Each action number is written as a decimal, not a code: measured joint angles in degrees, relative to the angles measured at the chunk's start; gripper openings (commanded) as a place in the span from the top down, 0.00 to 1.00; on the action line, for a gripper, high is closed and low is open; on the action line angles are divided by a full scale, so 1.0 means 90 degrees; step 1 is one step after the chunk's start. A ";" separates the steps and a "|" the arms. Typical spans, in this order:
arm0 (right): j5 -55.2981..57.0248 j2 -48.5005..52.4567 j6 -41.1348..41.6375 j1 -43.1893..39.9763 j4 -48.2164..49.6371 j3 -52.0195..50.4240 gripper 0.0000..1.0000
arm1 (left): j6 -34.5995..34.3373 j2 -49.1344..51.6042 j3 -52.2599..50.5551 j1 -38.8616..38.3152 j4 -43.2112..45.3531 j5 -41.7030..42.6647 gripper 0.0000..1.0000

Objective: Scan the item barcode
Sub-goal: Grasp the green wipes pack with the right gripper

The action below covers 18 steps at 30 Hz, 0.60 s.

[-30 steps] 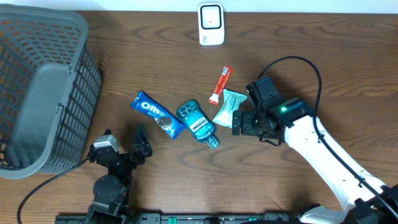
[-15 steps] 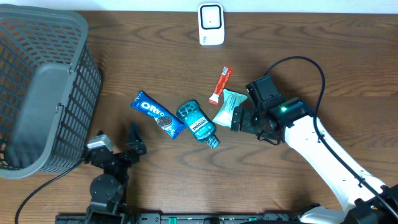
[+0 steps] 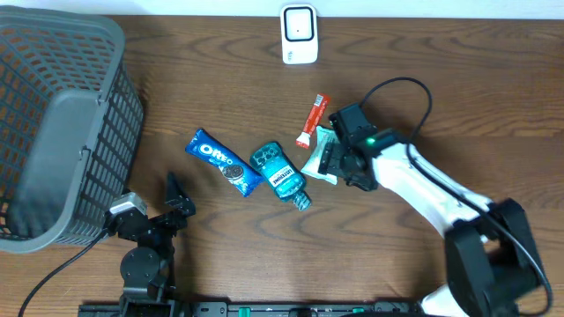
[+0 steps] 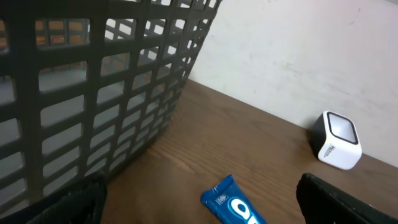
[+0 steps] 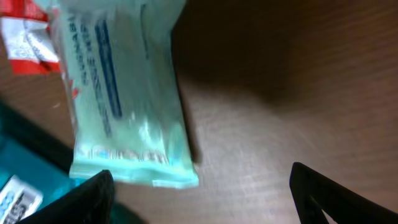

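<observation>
The white barcode scanner (image 3: 300, 35) stands at the table's far edge, also in the left wrist view as a white box (image 4: 336, 140). Four items lie mid-table: a blue Oreo pack (image 3: 223, 163), a teal bottle (image 3: 280, 173), a red stick packet (image 3: 311, 120) and a mint-green packet (image 3: 319, 150). My right gripper (image 3: 329, 167) hovers at the mint packet's right end, open. In the right wrist view the mint packet (image 5: 124, 93) lies just ahead of the left finger (image 5: 87, 202), and nothing is gripped. My left gripper (image 3: 179, 195) is open near the front edge, with the Oreo pack (image 4: 233, 202) ahead.
A large grey mesh basket (image 3: 62, 123) fills the left side and looms close in the left wrist view as a grid wall (image 4: 93, 93). The teal bottle (image 5: 18, 180) and red packet (image 5: 25, 34) crowd the mint packet's left side. Bare wood (image 5: 280, 93) lies to its right.
My right arm has swung left and down, bringing its gripper over the mint packet's end, with the jaws slightly narrower. My left gripper has shifted a little left.
</observation>
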 measured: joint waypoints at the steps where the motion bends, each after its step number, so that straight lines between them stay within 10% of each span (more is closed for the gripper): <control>1: 0.0029 0.0109 0.0022 0.0049 0.0017 0.0097 0.15 | 0.0000 0.0000 0.0000 0.0000 0.0000 0.0000 0.02; 18: 0.0947 0.1088 0.0782 0.0495 0.0580 0.1047 0.46 | 0.0000 0.0000 0.0000 0.0000 0.0000 0.0000 0.02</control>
